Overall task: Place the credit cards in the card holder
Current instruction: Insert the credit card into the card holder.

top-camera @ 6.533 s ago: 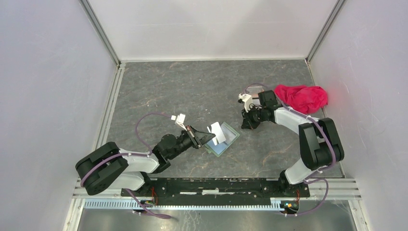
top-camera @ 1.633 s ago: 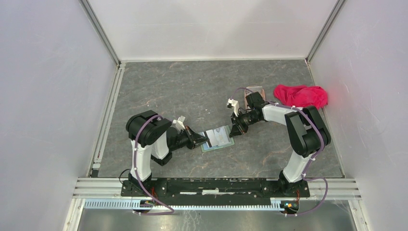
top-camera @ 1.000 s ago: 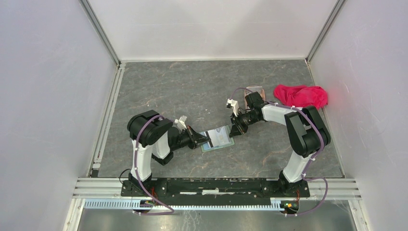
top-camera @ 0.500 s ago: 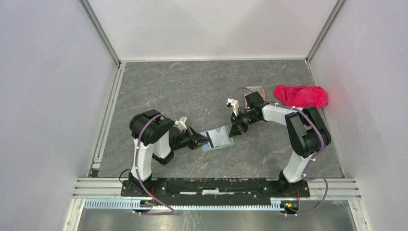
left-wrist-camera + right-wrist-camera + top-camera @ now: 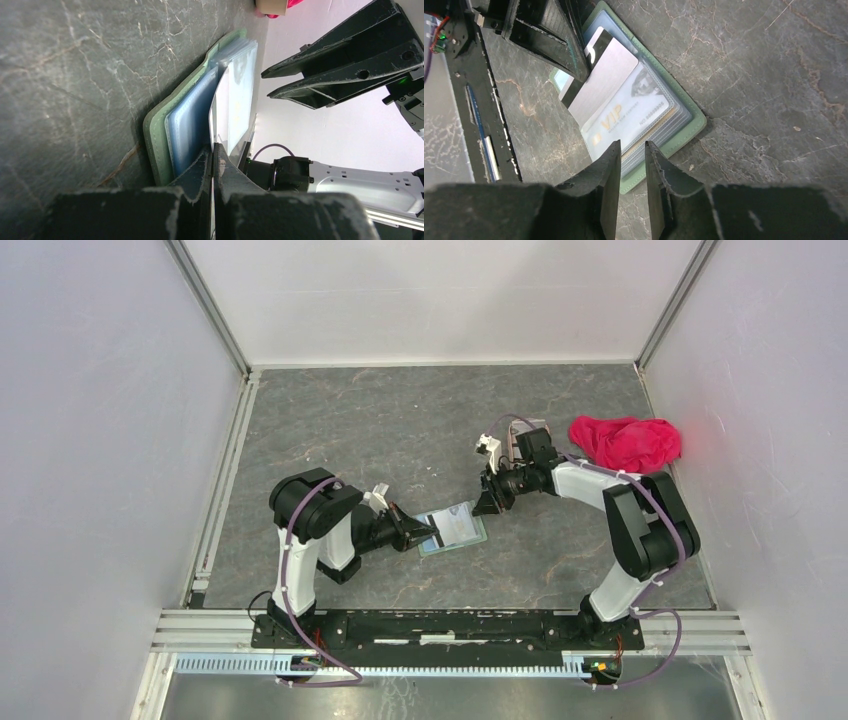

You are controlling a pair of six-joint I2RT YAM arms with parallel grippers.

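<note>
The card holder (image 5: 466, 531) lies open on the table, a sage-green cover (image 5: 687, 126) with pale blue pockets (image 5: 192, 120). A whitish "VIP" card (image 5: 631, 120) sits in its top clear pocket. My left gripper (image 5: 430, 535) is shut on the striped end of a silver credit card (image 5: 600, 82), which slants over the pockets; in the left wrist view that card (image 5: 221, 107) shows edge-on between the closed fingertips (image 5: 206, 160). My right gripper (image 5: 632, 146) hovers at the holder's opposite edge, jaws slightly apart with nothing between them. In the top view the right gripper (image 5: 484, 506) is just beyond the holder's far right corner.
A red-pink cloth (image 5: 627, 440) lies at the back right. A pinkish-brown tray (image 5: 530, 428) peeks out behind the right arm's wrist. The metal rail of the arm bases (image 5: 450, 625) runs along the near edge.
The right gripper's jaws have parted and it has moved a little closer to the holder. The left gripper stays shut on the silver card.
</note>
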